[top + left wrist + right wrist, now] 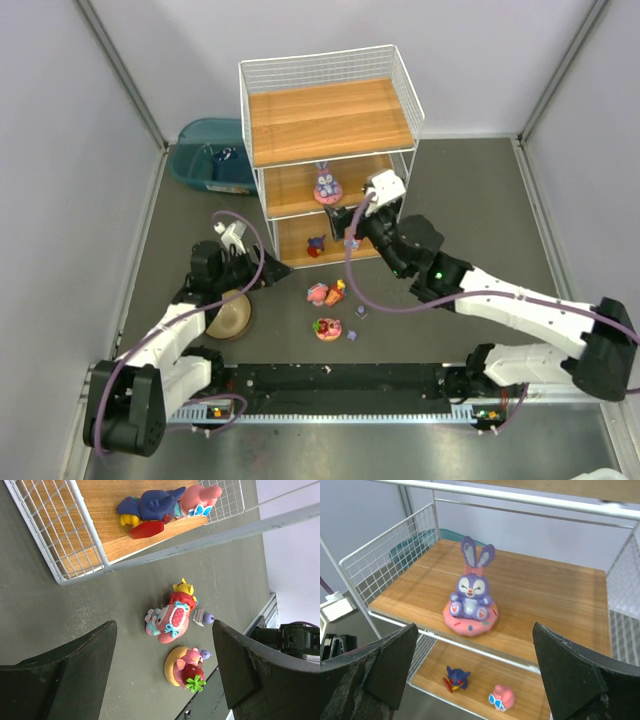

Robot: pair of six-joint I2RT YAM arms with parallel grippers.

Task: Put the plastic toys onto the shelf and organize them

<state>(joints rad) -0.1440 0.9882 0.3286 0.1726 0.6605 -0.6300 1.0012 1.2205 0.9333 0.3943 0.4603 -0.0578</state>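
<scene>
Dark table (480, 200), bunny (470, 597) just beyond right gripper (475, 642)

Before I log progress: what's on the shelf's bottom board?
A blue toy and a pink toy near the front. The middle board covers the rest.

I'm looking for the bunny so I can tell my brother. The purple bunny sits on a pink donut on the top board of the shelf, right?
Not quite. The purple bunny does sit on a pink donut, but on the middle board of the shelf, not the top one. The right wrist view shows it, with another board below.
</scene>
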